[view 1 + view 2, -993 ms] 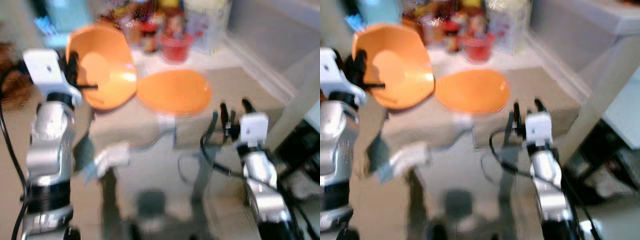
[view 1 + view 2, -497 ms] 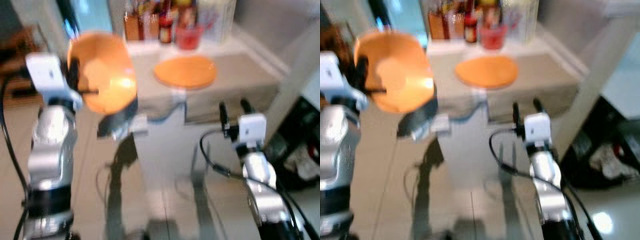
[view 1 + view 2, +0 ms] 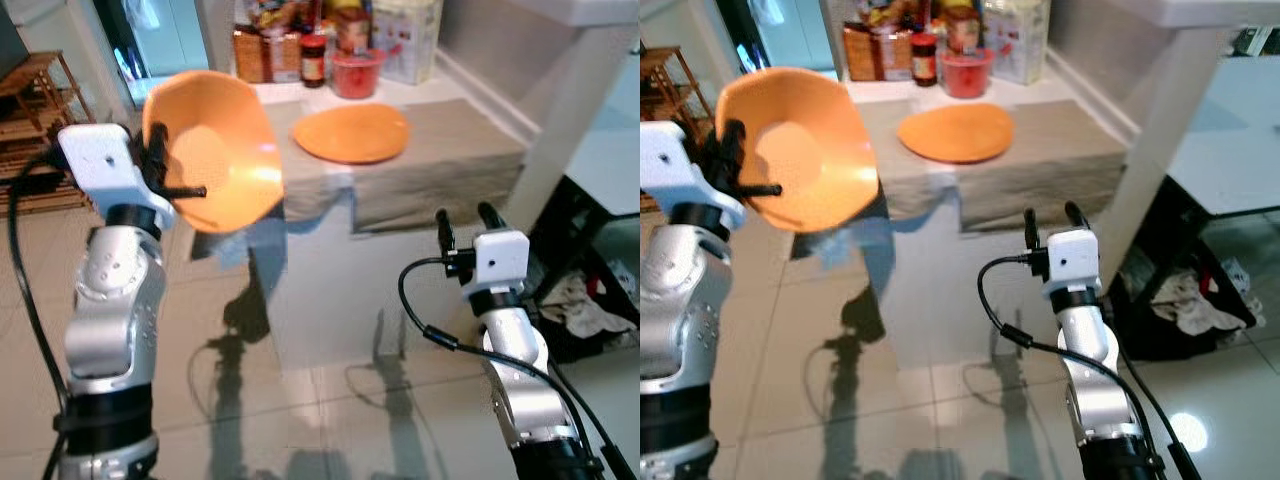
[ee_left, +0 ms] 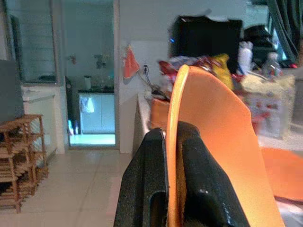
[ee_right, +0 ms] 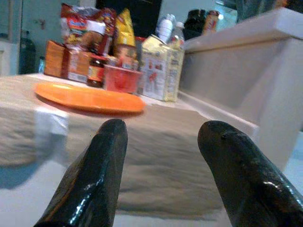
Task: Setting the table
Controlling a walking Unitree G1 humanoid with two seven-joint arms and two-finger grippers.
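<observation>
- Nearest is the right claw [image 3: 467, 222], raised in front of the counter [image 3: 450, 165]. Its two fingers stand wide apart and hold nothing.
- On the robot's left side, the left claw [image 3: 160, 165] is lifted to about the height of the counter. It is closed tight on the rim of an orange bowl [image 3: 225, 150]. In the left wrist view, the two fingers [image 4: 147, 189] press the thin edge of the bowl from both sides.
- The bowl is tilted, with its open side turned toward the robot. It hangs in the air beside the left corner of the counter and does not touch the counter.
- Farther on, an orange plate [image 3: 351, 132] lies flat on the grey cloth [image 3: 470, 150] that covers the counter. It is near the middle and apart from the bowl.
- At the far end of the counter there are jars and food packets [image 3: 330, 40], with a red cup [image 3: 356, 72] just behind the plate.
- My judgement: the task is partly done. The plate is already in its place, and the bowl is not yet put down. It must be brought over the cloth, turned level and released near the plate. I see no cutlery or glass on the cloth.
</observation>
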